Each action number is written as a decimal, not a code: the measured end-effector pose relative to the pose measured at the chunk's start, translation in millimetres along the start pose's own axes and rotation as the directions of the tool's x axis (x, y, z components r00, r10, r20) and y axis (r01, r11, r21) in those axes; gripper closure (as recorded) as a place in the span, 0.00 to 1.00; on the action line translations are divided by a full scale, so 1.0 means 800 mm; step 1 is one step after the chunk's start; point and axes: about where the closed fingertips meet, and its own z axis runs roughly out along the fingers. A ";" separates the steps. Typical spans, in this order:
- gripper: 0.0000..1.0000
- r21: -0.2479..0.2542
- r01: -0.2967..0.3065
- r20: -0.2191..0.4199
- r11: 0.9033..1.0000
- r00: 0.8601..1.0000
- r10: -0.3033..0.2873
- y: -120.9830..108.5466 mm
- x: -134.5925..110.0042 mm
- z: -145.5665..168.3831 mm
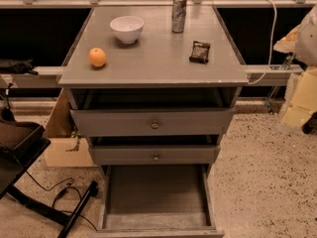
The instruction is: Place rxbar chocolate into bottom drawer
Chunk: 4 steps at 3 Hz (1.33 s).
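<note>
- We are looking at a room with a speckled floor. A rail runs along the back, a dark stand with trailing cables is at the left, and a grey three-drawer cabinet is in the middle.
- Its worktop carries a white bowl, an orange and a tall can.
- The rxbar lies flat on the right part of the worktop. It sits nearer us than the can and close to the right edge, touching nothing else.
- Its long axis runs roughly from front to back, a little tilted.
- The hand seems to be part of the pale blurred bulk at the right edge. It is off the worktop, well above the level of the bar.
- We cannot tell whether the hand is open or closed, and it holds nothing that we can see.
- We judge that the bar lies to the left of the hand, with the worktop's right edge between them. A reach in from the right would meet the bar's long side first.
- The bottom drawer is pulled out well past the two knobbed drawers, and its floor shows nothing on it.
- It sits low and toward us from the bar, so we judge that the carry must come out over the front edge and then down.
- Nothing of the task is done yet: the bar has not been picked up.
</note>
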 end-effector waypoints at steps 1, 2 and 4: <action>0.00 0.000 0.000 0.000 1.000 1.000 0.000 0.000 0.000 0.000; 0.00 0.023 0.003 0.018 1.000 1.000 -0.004 -0.005 -0.002 -0.002; 0.00 0.100 -0.151 0.270 0.984 0.956 0.119 -0.099 -0.011 0.037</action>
